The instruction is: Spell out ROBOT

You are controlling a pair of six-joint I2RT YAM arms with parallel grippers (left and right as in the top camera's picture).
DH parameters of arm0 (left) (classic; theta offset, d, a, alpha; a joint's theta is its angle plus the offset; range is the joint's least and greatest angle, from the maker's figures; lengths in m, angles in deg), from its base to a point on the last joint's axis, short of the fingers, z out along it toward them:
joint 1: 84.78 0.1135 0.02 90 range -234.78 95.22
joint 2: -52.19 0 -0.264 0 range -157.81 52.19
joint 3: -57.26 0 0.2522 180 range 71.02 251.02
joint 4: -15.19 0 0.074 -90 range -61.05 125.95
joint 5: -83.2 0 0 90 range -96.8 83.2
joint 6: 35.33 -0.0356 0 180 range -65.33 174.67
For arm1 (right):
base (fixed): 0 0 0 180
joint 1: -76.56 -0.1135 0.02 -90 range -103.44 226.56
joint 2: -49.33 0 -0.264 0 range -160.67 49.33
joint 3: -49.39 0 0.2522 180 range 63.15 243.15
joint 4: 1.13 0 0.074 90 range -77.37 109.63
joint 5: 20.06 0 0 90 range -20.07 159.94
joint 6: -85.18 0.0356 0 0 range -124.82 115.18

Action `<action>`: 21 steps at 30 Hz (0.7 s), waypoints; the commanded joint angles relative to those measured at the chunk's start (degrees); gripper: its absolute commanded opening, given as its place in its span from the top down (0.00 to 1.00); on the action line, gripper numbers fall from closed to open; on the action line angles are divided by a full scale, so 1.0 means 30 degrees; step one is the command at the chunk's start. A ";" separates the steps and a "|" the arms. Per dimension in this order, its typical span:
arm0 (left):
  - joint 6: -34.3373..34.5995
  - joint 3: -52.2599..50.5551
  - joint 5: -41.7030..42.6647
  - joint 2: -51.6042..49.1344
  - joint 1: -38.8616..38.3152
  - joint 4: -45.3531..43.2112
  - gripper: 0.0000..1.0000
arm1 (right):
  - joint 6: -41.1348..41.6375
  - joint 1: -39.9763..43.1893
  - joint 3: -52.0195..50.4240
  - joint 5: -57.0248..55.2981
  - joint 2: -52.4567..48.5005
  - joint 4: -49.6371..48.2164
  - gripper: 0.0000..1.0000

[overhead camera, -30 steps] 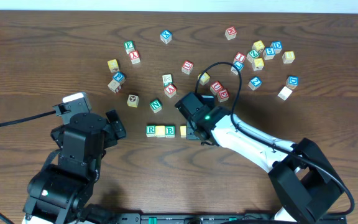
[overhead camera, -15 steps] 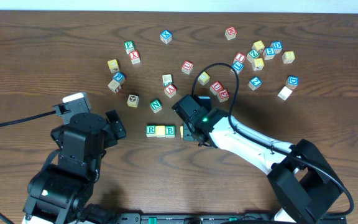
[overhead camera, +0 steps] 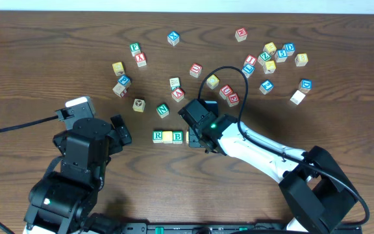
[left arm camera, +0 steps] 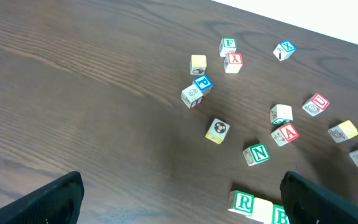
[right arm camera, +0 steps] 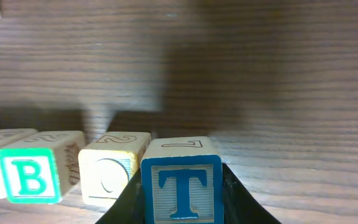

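A row of letter blocks lies mid-table: green R (overhead camera: 158,136), pale O (overhead camera: 167,136), green B (overhead camera: 177,136) and a second yellow O (overhead camera: 188,137). My right gripper (overhead camera: 199,136) is at the row's right end, shut on a blue T block (right arm camera: 182,186). In the right wrist view the T sits beside the second O (right arm camera: 110,168), right of the B (right arm camera: 35,176). My left gripper (left arm camera: 185,211) is open and empty, left of the row; the R (left arm camera: 243,201) shows between its fingers.
Loose letter blocks lie scattered across the far half: a green N (overhead camera: 163,110), a group at the back left (overhead camera: 123,81), and a cluster at the back right (overhead camera: 271,55). A black cable (overhead camera: 229,70) loops over the right arm.
My right gripper has moved left with the T block. The second O block has slid left with it, closing the gap to the B. The left arm has not moved.
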 commanded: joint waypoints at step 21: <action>-0.0262 0.0430 -0.0255 0.0015 0.0095 0.0015 0.01 | -0.0015 -0.0532 0.0328 0.0175 -0.0976 -0.1049 0.84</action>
